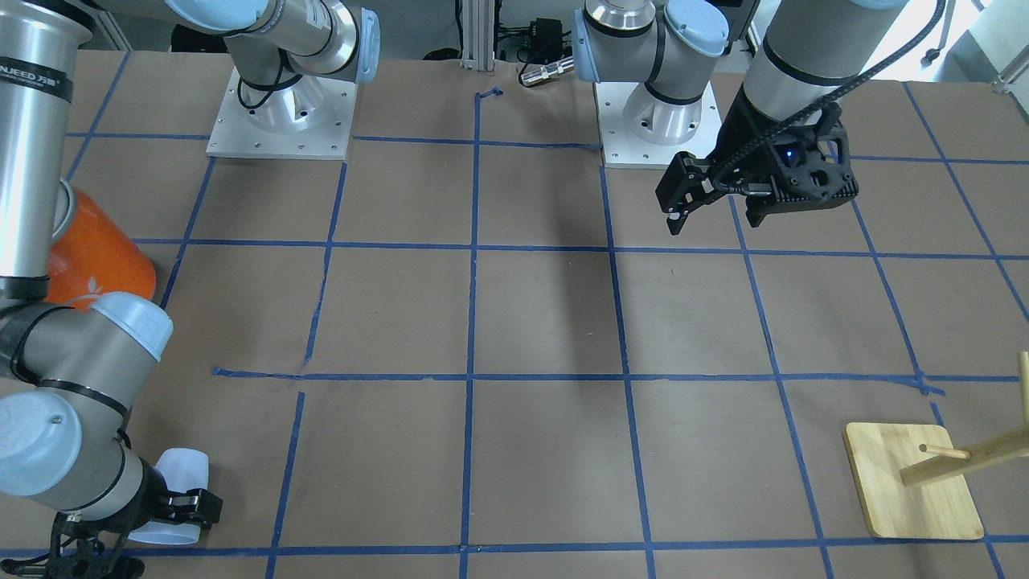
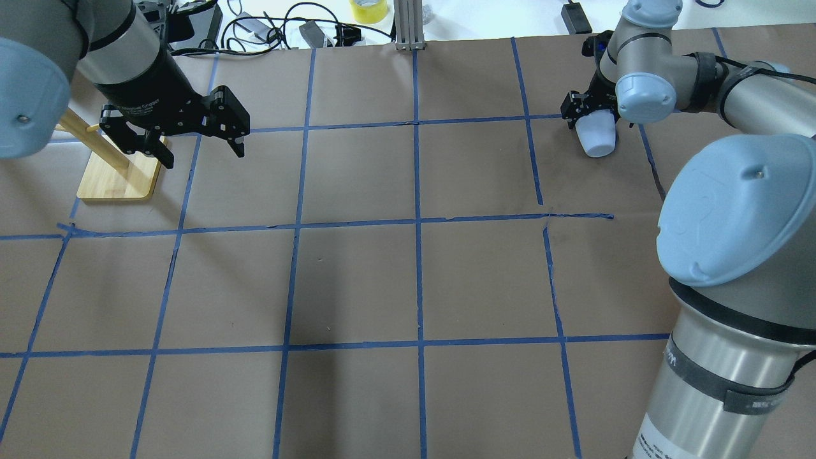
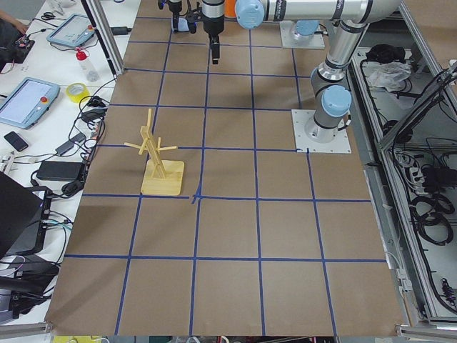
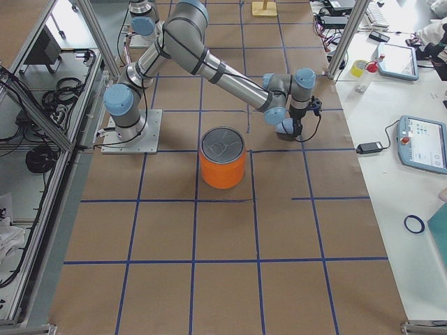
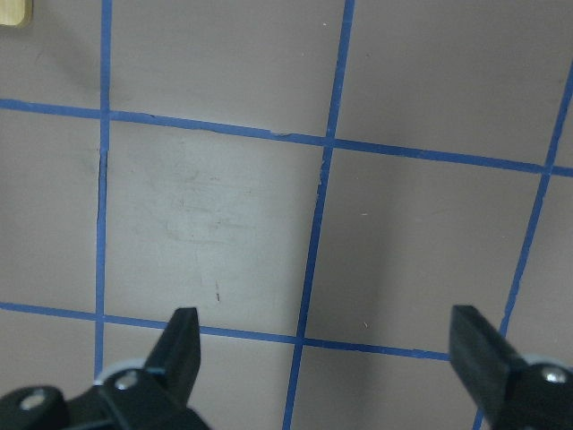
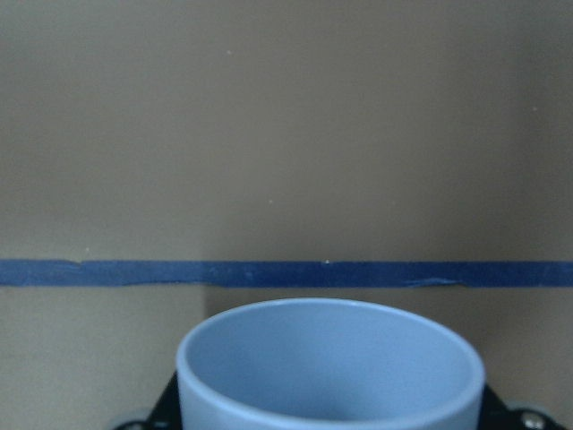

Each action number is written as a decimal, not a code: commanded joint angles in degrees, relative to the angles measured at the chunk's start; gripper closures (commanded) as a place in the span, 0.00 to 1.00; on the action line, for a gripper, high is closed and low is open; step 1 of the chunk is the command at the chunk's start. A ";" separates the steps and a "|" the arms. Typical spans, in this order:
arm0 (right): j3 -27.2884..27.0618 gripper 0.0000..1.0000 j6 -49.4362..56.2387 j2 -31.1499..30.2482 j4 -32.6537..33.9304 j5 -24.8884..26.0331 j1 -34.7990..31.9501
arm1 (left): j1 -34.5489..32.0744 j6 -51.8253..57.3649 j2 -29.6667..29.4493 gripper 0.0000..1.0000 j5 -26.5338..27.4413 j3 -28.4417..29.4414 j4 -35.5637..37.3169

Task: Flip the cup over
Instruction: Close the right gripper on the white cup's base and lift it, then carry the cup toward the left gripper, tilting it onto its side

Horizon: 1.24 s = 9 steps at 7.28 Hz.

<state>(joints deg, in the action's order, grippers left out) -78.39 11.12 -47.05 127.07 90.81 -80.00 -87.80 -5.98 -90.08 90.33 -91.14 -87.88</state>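
The cup [image 2: 598,137] is a small pale blue-white tumbler at the table's far right corner. My right gripper [image 2: 590,113] is closing around it just above the paper. In the front-facing view the cup [image 1: 178,481] sits between the black fingers [image 1: 193,508] at the bottom left. The right wrist view shows its bluish open mouth [image 6: 329,367] facing the camera. It also shows in the exterior right view [image 4: 285,127]. My left gripper [image 2: 204,153] is open and empty above the table's far left, with both fingers spread in the left wrist view [image 5: 329,358].
A large orange can [image 4: 223,159] with a silver lid stands on the right side, partly behind my right arm in the front-facing view [image 1: 100,257]. A wooden peg stand [image 2: 118,175] sits at the far left beside my left gripper. Blue tape lines grid the brown paper.
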 commanded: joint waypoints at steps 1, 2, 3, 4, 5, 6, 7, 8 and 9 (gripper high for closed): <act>-0.10 0.86 -0.05 -1.36 -1.21 0.24 -0.07 | 0.00 0.00 0.08 0.00 0.02 0.00 -0.01; -0.18 0.96 -0.05 -1.98 -2.08 0.24 -0.07 | 0.00 0.00 0.08 0.00 0.02 0.00 -0.01; -0.18 1.00 -0.14 -2.34 -2.18 0.33 -0.41 | 0.00 0.00 0.08 0.00 0.02 0.00 -0.01; -0.18 1.00 0.65 -3.47 -2.88 0.24 -0.77 | 0.00 0.00 0.08 0.00 0.02 0.00 -0.01; -0.18 1.00 4.05 -6.01 -5.58 0.07 -2.77 | 0.00 0.00 0.08 0.00 0.02 0.00 -0.01; -0.36 1.00 6.26 -8.30 -8.04 0.06 -7.14 | 0.00 0.00 0.08 0.00 0.02 0.00 -0.01; -0.62 1.00 7.41 -9.10 -8.07 -0.02 -11.27 | 0.00 0.00 0.08 0.00 0.02 0.00 -0.01; -0.62 1.00 9.33 -9.63 -7.98 -0.55 -15.14 | 0.09 0.00 0.08 0.00 0.02 0.00 -0.01; -0.71 1.00 9.35 -9.38 -8.07 -1.16 -18.84 | 0.26 0.00 0.16 0.00 0.02 0.00 0.08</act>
<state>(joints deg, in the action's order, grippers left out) -78.99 19.56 -56.23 119.17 90.29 -94.13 -87.70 -5.98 -89.98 90.35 -91.14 -87.87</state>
